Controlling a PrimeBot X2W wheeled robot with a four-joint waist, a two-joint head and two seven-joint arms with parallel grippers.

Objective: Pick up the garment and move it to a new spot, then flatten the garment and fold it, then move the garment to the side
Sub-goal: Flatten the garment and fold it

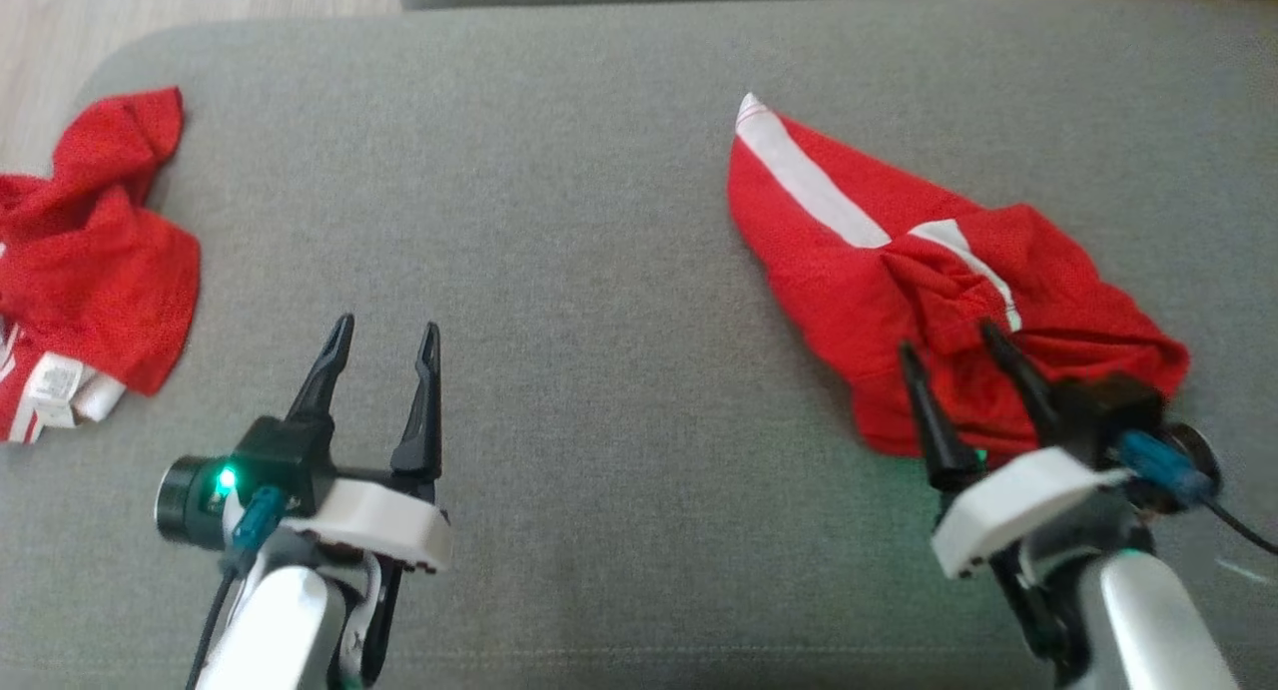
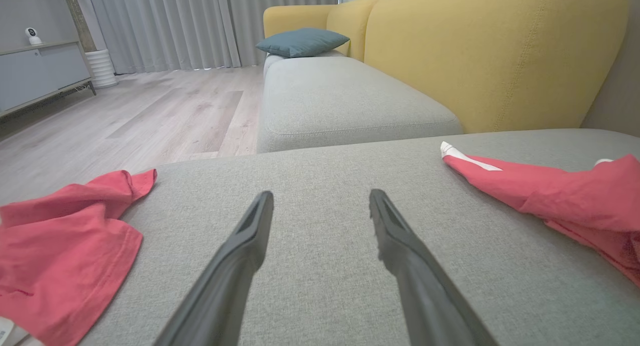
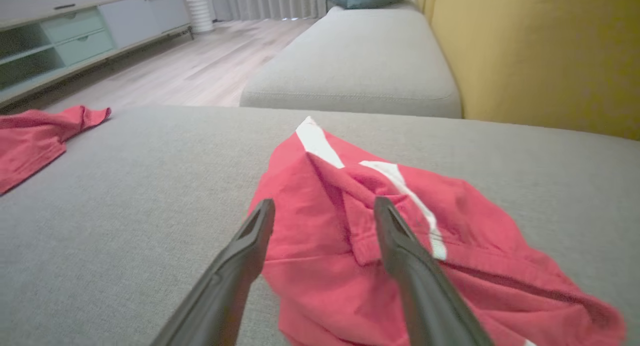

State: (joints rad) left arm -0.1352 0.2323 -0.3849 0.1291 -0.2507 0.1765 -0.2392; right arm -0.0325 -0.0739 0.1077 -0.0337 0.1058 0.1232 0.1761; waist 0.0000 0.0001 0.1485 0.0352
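- Right claw (image 1: 947,338), spread wide and empty, hovers over crumpled red white-striped fabric garment (image 1: 849,271) on grey upholstered sofa seat (image 1: 599,221).
- Left claw (image 1: 387,323) likewise gapes empty; its wrist view catches a teal pillow (image 2: 302,41).

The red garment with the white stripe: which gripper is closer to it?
Right. The right gripper hangs open over the striped garment; the left gripper is off to its left, over the cushion.

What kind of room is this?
Probably a living room in a home: there is a yellow sofa with a blue cushion, long grey curtains and a wooden floor.
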